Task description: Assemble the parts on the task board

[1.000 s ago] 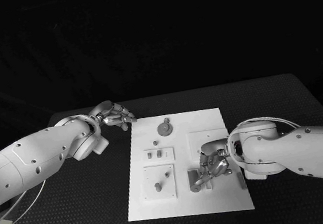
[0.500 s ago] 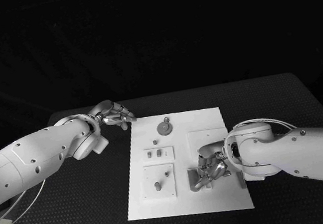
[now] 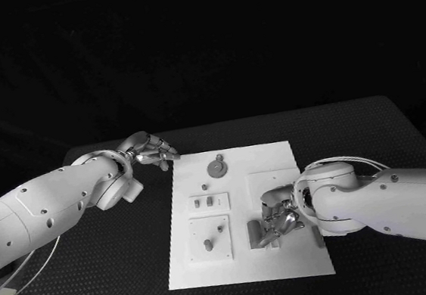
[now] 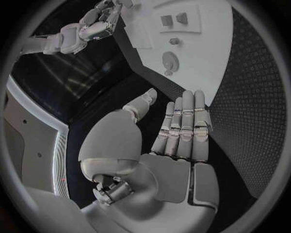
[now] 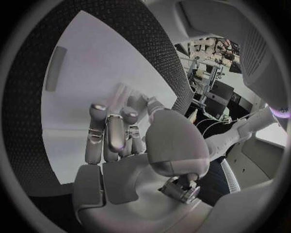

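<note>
The white task board (image 3: 271, 164) lies in the middle of the black table. My right hand (image 3: 282, 219) is over its near right part, fingers curled down around an upright grey part (image 3: 258, 236); in the right wrist view the fingers (image 5: 108, 131) bend onto the board (image 5: 91, 63) and hide what is under their tips. My left hand (image 3: 148, 151) hovers off the board's far left corner, fingers (image 4: 184, 121) straight and side by side, thumb apart, holding nothing. A round grey part (image 3: 216, 167) sits near the far edge.
Two small parts (image 3: 202, 204) stand on a wide rectangular plate left of centre, and two pegs (image 3: 221, 229) stand on a lower plate. The left wrist view shows the board (image 4: 200, 58) and the distant right hand (image 4: 97, 26). Black table surrounds the board.
My right arm has crept slightly left, further over the board, its hand staying on the grey part. The left hand has not moved.
</note>
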You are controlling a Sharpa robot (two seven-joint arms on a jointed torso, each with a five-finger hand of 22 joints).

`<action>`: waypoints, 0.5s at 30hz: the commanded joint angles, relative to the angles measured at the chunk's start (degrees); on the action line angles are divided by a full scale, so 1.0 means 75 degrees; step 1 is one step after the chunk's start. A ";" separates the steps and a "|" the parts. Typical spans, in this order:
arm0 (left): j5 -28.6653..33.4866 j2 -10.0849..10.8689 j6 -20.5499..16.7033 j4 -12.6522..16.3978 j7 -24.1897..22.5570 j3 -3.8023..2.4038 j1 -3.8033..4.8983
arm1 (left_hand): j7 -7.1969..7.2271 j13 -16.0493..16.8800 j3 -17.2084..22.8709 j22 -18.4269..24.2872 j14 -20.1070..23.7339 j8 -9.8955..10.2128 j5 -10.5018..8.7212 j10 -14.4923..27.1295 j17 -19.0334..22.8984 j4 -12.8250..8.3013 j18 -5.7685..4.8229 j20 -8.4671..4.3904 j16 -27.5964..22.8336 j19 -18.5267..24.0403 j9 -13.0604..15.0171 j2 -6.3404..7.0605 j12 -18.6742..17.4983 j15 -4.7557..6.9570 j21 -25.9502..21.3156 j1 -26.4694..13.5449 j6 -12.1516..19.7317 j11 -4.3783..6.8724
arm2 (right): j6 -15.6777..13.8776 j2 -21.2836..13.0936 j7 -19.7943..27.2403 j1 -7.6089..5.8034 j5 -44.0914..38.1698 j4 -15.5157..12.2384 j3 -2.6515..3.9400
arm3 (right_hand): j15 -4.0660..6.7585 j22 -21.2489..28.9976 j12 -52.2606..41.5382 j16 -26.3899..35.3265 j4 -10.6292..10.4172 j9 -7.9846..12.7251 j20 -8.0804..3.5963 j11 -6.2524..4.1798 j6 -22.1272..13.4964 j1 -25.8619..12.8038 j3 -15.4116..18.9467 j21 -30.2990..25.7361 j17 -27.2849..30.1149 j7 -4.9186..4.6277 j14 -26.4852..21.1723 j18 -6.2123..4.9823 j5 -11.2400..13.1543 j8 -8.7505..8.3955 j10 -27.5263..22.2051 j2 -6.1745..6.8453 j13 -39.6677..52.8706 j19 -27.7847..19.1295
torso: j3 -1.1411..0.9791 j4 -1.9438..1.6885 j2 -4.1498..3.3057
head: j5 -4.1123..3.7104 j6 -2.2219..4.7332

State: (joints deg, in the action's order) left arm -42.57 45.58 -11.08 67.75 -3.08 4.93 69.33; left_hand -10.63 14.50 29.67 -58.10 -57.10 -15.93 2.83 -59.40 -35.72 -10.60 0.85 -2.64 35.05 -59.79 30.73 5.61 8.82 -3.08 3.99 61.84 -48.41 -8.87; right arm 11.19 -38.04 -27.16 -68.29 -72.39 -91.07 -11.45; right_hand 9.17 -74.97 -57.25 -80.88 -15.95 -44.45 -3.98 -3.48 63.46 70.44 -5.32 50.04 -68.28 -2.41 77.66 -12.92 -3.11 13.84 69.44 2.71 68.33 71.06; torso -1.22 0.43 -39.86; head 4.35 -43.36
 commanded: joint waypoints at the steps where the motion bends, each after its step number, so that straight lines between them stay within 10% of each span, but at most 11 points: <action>1: 0.0039 -0.0011 0.0078 0.0015 -0.0043 -0.0005 0.0005 | 0.0003 -0.0009 0.0003 0.0009 -0.0063 -0.0036 0.0021 0.0062 -0.0013 0.0059 0.0145 0.0020 -0.0047 0.0003 -0.0011 0.0007 0.0029 -0.0012 0.0012 -0.0064 0.0039 0.0011 | -0.0144 0.0030 -0.0091 0.0006 -0.0244 0.0032 0.0001 | 0.0019 -0.0131 -0.0064 -0.0052 0.0004 -0.0009 -0.0026 -0.0018 0.0119 -0.0003 0.0040 0.0047 -0.0052 -0.0064 0.0068 -0.0277 0.0011 0.0037 0.0089 -0.0176 -0.0002 0.0063 | -0.0004 0.0005 0.0001 | 0.0001 0.0003; 15: 0.0039 -0.0011 0.0085 0.0016 -0.0042 -0.0005 0.0005 | 0.0004 -0.0011 0.0003 0.0008 -0.0065 -0.0037 0.0021 0.0062 -0.0023 0.0061 0.0145 0.0020 -0.0055 0.0003 -0.0012 0.0007 0.0032 -0.0012 0.0012 -0.0063 0.0039 0.0011 | -0.0041 0.0101 -0.0065 0.0007 -0.0193 0.0131 0.0000 | 0.0037 -0.0136 -0.0059 -0.0083 -0.0029 -0.0008 -0.0024 -0.0022 0.0135 0.0005 0.0125 0.0061 -0.0094 -0.0043 0.0086 -0.0277 0.0010 0.0040 0.0122 -0.0297 -0.0010 0.0073 | -0.0001 0.0003 0.0000 | -0.0010 -0.0003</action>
State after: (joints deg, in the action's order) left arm -42.57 45.58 -11.05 67.74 -3.06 4.93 69.33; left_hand -10.63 14.51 29.66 -58.10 -57.10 -15.93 2.83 -59.41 -35.82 -10.61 0.86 -2.64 34.82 -59.79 30.73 5.61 8.82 -3.08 3.99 61.85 -48.41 -8.86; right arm 10.97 -37.34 -27.21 -68.16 -73.22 -90.49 -11.53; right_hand 9.32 -74.97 -57.63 -81.17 -16.20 -44.44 -4.09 -3.58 63.87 70.51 -4.59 50.26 -68.94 -2.56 78.02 -13.09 -2.87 13.84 69.94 0.94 68.33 71.37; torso -1.26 0.48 -39.86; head 4.31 -43.35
